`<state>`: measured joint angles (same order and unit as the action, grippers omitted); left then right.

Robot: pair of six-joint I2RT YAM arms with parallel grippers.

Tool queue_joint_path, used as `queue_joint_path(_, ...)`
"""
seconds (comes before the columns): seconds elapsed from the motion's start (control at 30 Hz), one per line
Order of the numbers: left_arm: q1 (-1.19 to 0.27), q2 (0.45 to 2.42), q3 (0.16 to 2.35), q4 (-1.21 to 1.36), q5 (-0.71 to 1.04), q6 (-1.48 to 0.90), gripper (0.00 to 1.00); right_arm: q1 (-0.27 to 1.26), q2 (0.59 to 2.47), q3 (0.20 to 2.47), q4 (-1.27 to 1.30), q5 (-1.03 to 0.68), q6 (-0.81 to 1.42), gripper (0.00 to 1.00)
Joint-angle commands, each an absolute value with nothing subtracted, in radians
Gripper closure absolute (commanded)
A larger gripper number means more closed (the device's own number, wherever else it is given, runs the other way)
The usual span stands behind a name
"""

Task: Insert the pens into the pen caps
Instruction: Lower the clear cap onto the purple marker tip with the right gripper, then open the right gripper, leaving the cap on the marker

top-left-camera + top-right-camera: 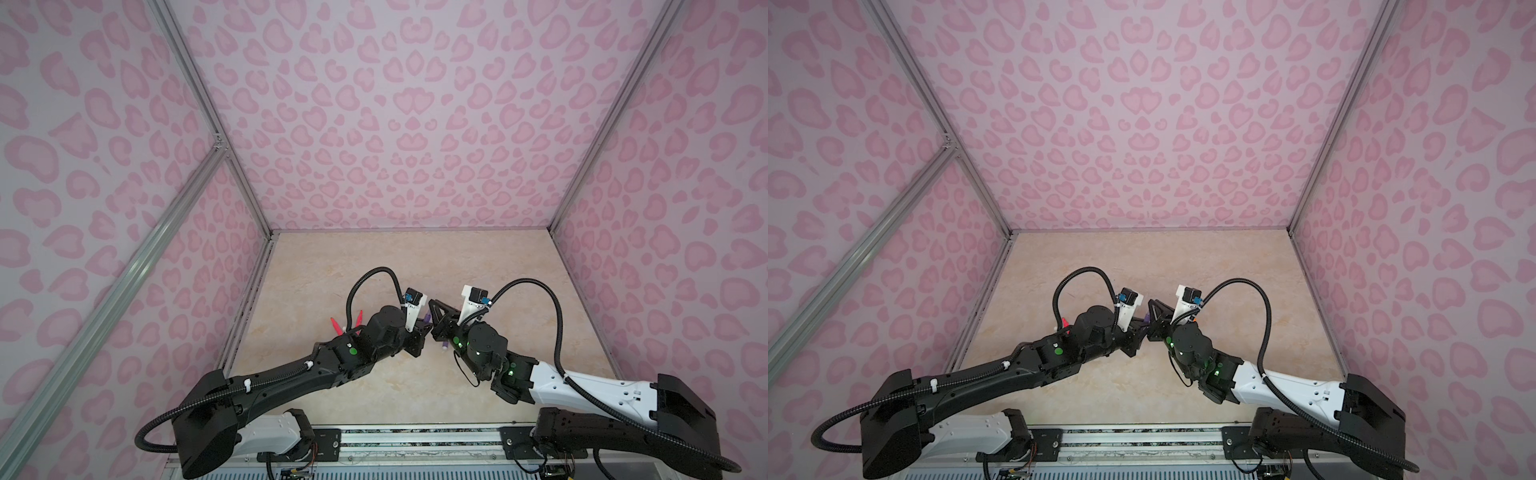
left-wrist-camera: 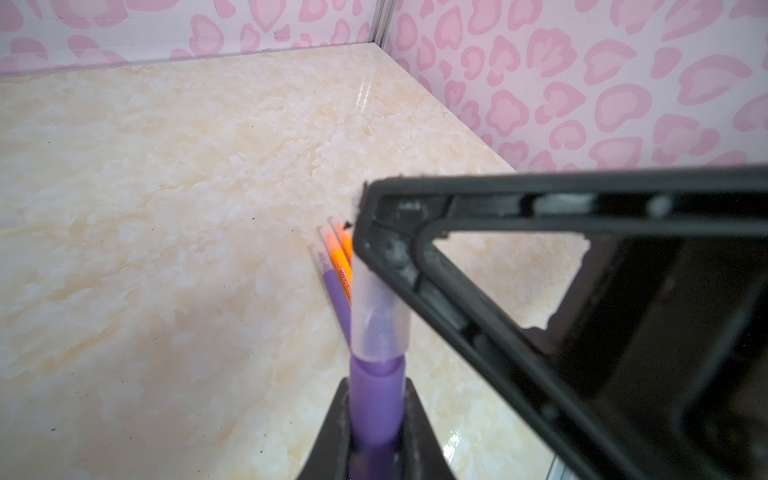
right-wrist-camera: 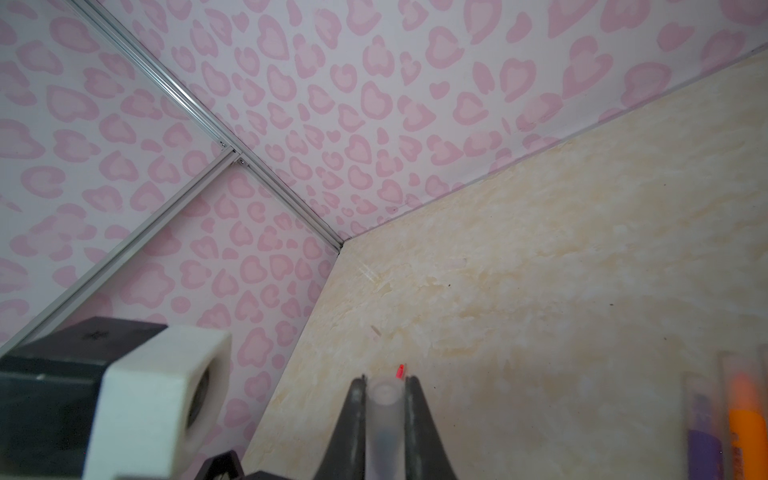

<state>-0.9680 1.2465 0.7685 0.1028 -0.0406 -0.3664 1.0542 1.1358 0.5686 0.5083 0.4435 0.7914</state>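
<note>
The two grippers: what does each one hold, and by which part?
The left gripper holds the purple pen by its barrel, near its tip. The right gripper pinches the clear cap across its sides; the pen's tip is inside it.

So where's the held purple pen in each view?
Both top views: purple pen, a sliver where the grippers meet.
Left wrist: bottom centre, rising from the left gripper.
Right wrist: hidden; only its cap shows, bottom centre.
Shared landmark: the right gripper, pinching the cap.
</note>
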Motion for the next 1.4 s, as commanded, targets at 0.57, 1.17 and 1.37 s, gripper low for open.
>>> queue_joint_path(0.57, -0.959, 1.237, 0.775, 0.210, -0.034, -0.351, 0.96, 1.067, 1.049, 0.543, 0.498, 0.386, 0.755, 0.51)
queue_joint_path(1.17, -0.994, 1.272, 0.800, 0.210, 0.000, -0.313, 0.96, 0.891, 0.986, 0.573, 0.382, 0.231, 0.731, 0.44)
queue_joint_path(1.37, -1.007, 1.299, 0.816, 0.203, 0.000, -0.304, 0.96, 0.887, 1.005, 0.597, 0.364, 0.197, 0.715, 0.43)
